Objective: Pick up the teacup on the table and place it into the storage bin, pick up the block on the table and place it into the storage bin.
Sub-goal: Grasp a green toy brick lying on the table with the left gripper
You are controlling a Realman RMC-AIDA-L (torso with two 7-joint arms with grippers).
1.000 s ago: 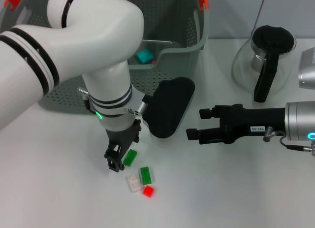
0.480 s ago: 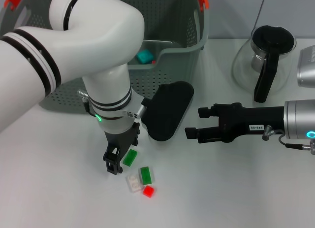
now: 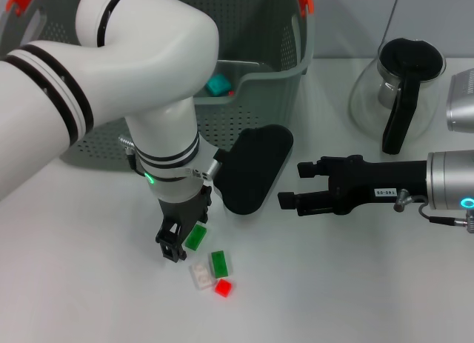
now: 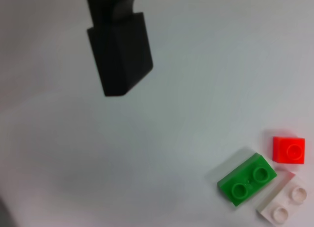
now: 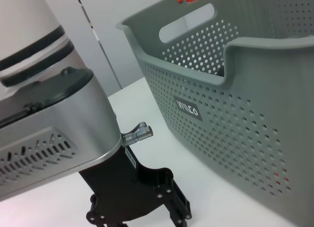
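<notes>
Left pincer (image 3: 183,241): lowered to the bench (image 3: 89,284), fingers spread around a green block (image 3: 196,236), not clenched on it.
Nearby blocks: second green block (image 3: 219,263), white block (image 3: 200,275), red block (image 3: 223,287), just beside.
Storage bin (image 3: 252,91): behind the left arm, a teal object (image 3: 217,84) inside.
Right pincer (image 3: 290,187): released, hanging above the bench, well apart.
Glass pot (image 3: 396,91): far right.
</notes>
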